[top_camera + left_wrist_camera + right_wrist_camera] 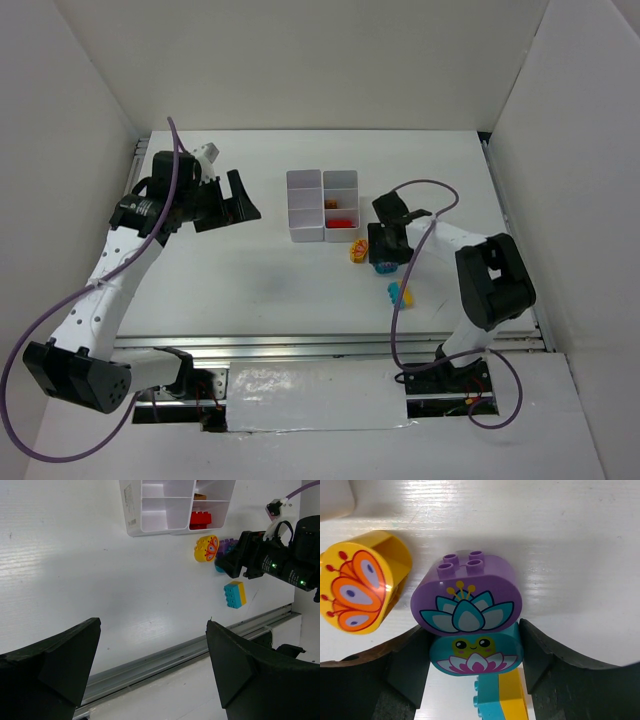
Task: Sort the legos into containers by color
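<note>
My right gripper (475, 655) is shut on a teal lego (476, 652) printed with a frog face, one finger against each end. A purple lego (470, 595) with a lotus print sits against the teal one's far side. A yellow butterfly lego (362, 580) lies to the left, and a teal-and-yellow lego (500, 697) lies in front of the gripper. The white containers (305, 210) stand just left of the right gripper (385, 262), with a red lego (340, 222) in a right-column compartment. My left gripper (235, 200) hangs open and empty, well left of the containers.
An orange piece (199, 496) lies in the compartment behind the red lego (200, 519). A metal rail (165, 660) runs along the table's near edge. White walls close in the table at the back and both sides.
</note>
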Action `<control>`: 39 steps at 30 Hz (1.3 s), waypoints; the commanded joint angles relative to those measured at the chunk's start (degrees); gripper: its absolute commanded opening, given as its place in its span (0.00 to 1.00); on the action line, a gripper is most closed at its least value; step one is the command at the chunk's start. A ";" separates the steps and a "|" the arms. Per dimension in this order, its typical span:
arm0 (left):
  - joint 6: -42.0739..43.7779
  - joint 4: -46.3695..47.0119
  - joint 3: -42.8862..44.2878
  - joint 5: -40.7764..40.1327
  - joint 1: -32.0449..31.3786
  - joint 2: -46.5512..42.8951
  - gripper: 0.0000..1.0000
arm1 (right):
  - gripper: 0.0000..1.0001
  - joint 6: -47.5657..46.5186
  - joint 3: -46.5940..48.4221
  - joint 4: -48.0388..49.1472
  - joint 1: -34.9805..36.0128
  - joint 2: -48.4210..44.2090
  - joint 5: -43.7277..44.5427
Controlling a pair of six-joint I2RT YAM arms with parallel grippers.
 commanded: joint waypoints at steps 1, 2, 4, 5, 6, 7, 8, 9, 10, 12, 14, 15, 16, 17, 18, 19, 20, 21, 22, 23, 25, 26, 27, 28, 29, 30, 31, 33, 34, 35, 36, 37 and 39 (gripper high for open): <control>0.99 2.01 0.18 1.01 0.12 0.12 1.00 | 0.34 1.25 -0.30 2.09 0.28 -5.88 1.75; 0.90 2.19 0.00 1.10 0.20 0.21 1.00 | 0.28 1.25 -0.48 2.45 0.37 -6.94 1.40; 0.46 2.63 -0.09 1.88 0.20 0.38 1.00 | 0.22 1.43 -0.22 2.89 0.28 -10.27 0.61; 0.37 2.80 0.09 2.24 0.20 0.47 0.99 | 0.21 1.25 0.04 2.98 0.37 -11.51 0.43; 0.11 2.89 0.26 2.68 0.20 0.64 1.00 | 0.20 1.25 0.31 3.15 0.28 -13.00 -0.01; -0.07 3.07 0.53 3.55 0.20 0.91 1.00 | 0.20 0.73 0.74 3.24 0.37 -14.41 -0.79; -0.15 3.24 1.49 4.26 0.20 1.08 0.99 | 0.18 0.12 1.36 3.15 0.37 -16.95 -2.11; -0.42 3.33 2.02 5.22 0.20 1.52 1.00 | 0.16 -0.33 2.06 2.80 0.37 -18.10 -3.69; -0.59 3.85 3.24 6.45 0.12 1.70 1.00 | 0.15 -0.94 3.11 2.63 0.63 -19.25 -7.79; -1.99 6.65 4.30 13.80 0.12 2.23 0.99 | 0.11 -0.95 4.52 2.62 1.51 -22.31 -12.82; -3.84 9.89 4.13 18.80 0.20 2.32 0.99 | 0.11 -0.33 5.93 2.36 4.22 -24.34 -18.28; -6.28 11.84 3.96 21.20 0.12 2.40 0.99 | 0.10 -0.24 6.89 1.93 5.71 -24.53 -19.16; -7.87 13.69 3.35 23.31 0.12 2.58 0.99 | 0.10 -0.33 9.34 1.31 7.47 -24.62 -19.43; -9.28 17.01 3.08 26.29 -0.06 2.67 0.99 | 0.10 -0.42 10.58 0.26 11.31 -24.44 -19.78; -11.30 18.17 2.99 27.28 -0.23 3.02 0.99 | 0.10 -0.51 11.98 -0.62 13.27 -23.22 -19.52; -11.67 18.71 3.60 27.72 -0.50 3.37 0.99 | 0.09 -0.51 15.13 -1.76 14.77 -22.52 -19.61; -11.67 18.19 4.30 27.64 -1.11 3.81 0.98 | 0.08 -0.33 16.55 -3.07 17.22 -21.64 -19.96; -11.32 17.40 5.00 27.55 -1.46 5.03 0.98 | 0.07 0.10 18.83 -3.61 18.46 -20.50 -19.70; -10.80 16.26 6.84 27.21 -1.90 5.74 0.98 | 0.07 0.11 19.38 -3.44 19.60 -20.23 -19.52; -9.66 13.64 7.73 26.68 -2.95 7.14 0.97 | 0.05 0.28 20.08 -2.92 21.44 -20.05 -18.83; -8.51 11.87 9.58 25.97 -3.92 8.20 0.95 | 0.02 0.46 22.80 -3.26 22.42 -18.47 -18.99; -8.07 10.73 9.84 25.71 -4.80 8.81 0.95 | 0.02 0.11 23.85 -4.31 23.30 -17.86 -18.91; -7.89 10.37 10.02 25.27 -5.07 8.99 0.94 | 0.02 0.02 25.34 -4.84 23.92 -17.24 -18.47; -7.72 10.10 9.93 25.01 -5.24 9.17 0.93 | 0.02 -0.24 25.79 -4.93 24.44 -16.89 -18.12; -7.63 9.58 9.85 24.92 -5.33 9.35 0.93 | 0.02 -0.50 26.15 -4.32 25.23 -16.80 -17.51; -7.45 9.31 9.85 25.09 -5.42 9.52 0.92 | 0.02 -0.51 26.41 -4.32 25.68 -16.62 -17.07; -7.28 8.96 9.85 25.09 -5.51 9.87 0.89 | 0.02 -0.68 26.93 -4.84 26.29 -16.36 -16.02; -6.66 7.21 10.28 24.92 -5.68 10.49 0.87 | 0.02 -0.77 28.17 -5.37 26.91 -15.92 -14.43; -6.22 6.77 10.37 24.74 -5.77 11.01 0.87 | 0.02 -0.68 28.61 -6.16 27.08 -15.31 -13.38; -5.87 6.24 10.46 24.57 -5.95 11.19 0.87 | 0.02 -0.59 29.65 -6.86 27.26 -14.78 -12.50; -5.52 5.36 10.46 24.39 -6.04 11.37 0.87 | 0.02 -0.51 30.62 -7.56 27.61 -14.25 -10.32; -4.91 5.01 10.37 24.48 -6.12 11.72 0.86 | 0.03 -0.94 31.41 -9.14 27.87 -13.29 -10.03; -4.46 4.13 10.20 24.22 -6.30 12.07 0.84 | 0.03 -1.29 32.91 -9.77 28.31 -12.93 -8.90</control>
